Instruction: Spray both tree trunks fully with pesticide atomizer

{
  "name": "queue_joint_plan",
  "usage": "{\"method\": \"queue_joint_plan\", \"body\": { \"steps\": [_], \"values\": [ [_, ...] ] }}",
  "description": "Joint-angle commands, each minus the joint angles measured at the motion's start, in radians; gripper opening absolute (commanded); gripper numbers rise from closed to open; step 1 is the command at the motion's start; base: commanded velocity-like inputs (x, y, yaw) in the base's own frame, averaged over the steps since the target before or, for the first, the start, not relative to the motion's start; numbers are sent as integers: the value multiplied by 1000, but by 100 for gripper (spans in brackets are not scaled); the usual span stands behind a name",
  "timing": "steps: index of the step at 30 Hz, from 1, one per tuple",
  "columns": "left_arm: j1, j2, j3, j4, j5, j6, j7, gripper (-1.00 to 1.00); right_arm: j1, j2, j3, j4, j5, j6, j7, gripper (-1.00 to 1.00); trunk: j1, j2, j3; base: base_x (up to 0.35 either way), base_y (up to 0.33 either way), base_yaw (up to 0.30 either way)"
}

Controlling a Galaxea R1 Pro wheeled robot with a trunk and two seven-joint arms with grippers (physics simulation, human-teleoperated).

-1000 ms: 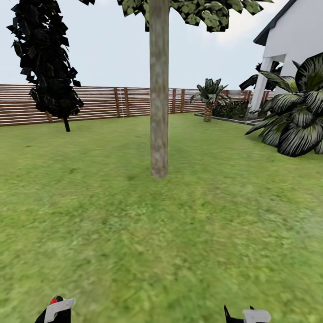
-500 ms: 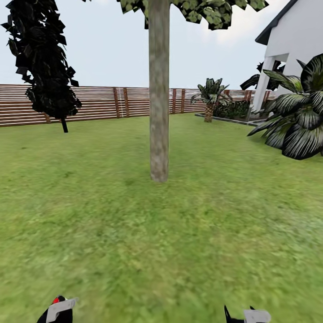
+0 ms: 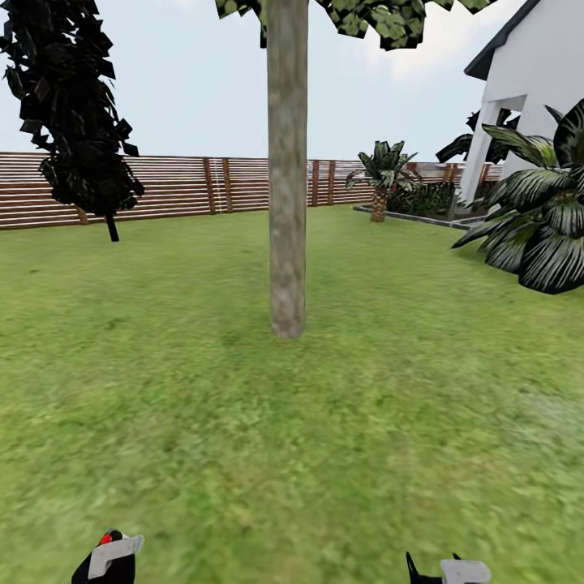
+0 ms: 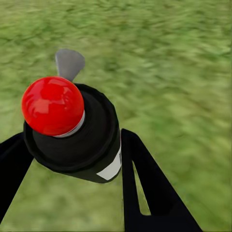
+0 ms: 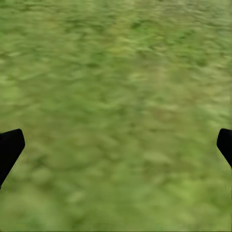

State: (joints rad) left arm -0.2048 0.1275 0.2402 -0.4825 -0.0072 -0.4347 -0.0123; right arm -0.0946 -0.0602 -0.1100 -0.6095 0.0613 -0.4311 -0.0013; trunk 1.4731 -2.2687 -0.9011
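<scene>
While your left gripper [image 4: 72,159] is clamped on the pesticide atomizer [image 4: 79,133], the bottle sits between its two black fingers [image 4: 145,188] with the red tip [image 4: 52,105] pointing away from the wrist camera and a white band showing on its dark body. A grey spray trigger [image 4: 69,63] sticks out past the red tip. In the head view you see the same atomizer at the bottom edge on your left, its red tip just peeking above a grey part of the gripper.

Your right gripper [image 5: 116,145] holds nothing; its fingers [image 5: 9,147] are spread wide at the two edges of the right wrist view, with blurred grass between them. In the head view it shows at the bottom edge on your right.

Straight ahead of you on the lawn [image 3: 405,422] stands a tree trunk [image 3: 287,178], pale and mottled, rising to jagged foliage at the top of the view. It is well apart from both grippers. A dark-leaved tree [image 3: 73,113] stands farther off to the left, near the slatted wooden fence [image 3: 178,185]. To the right you have a broad-leaved plant [image 3: 539,219], a small palm [image 3: 380,174] and the white house [image 3: 543,73].
</scene>
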Motion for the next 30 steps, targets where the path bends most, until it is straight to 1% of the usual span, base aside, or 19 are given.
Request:
{"method": "queue_joint_plan", "body": {
  "steps": [1, 8, 18, 24, 30],
  "values": [
    [-1, 0, 3, 0, -1, -4, -1, -100, -1, 0, -3, 1, 6, -3, 0, 100, 0, 0, -1, 338, 0, 0],
    [-1, 1, 0, -1, 3, -2, -1, -100, -1, 0, -4, 0, 6, -3, -1, 100, 0, 0, -1, 338, 0, 0],
    [12, 6, 8, 19, 9, 1, 0, -100, -1, 4, 0, -1, 5, -3, 0, 100, 0, 0, -1, 338, 0, 2],
    [14, 3, 8, 33, 9, -1, -1, -100, -1, 5, 1, -2, 5, -3, -1, 100, 0, 0, -1, 339, 0, 180],
    [15, 3, 8, 35, 6, 2, -1, -100, -1, 6, 0, -1, 5, -2, 0, 100, 0, 0, -1, 339, 0, 29]
  ]
}}
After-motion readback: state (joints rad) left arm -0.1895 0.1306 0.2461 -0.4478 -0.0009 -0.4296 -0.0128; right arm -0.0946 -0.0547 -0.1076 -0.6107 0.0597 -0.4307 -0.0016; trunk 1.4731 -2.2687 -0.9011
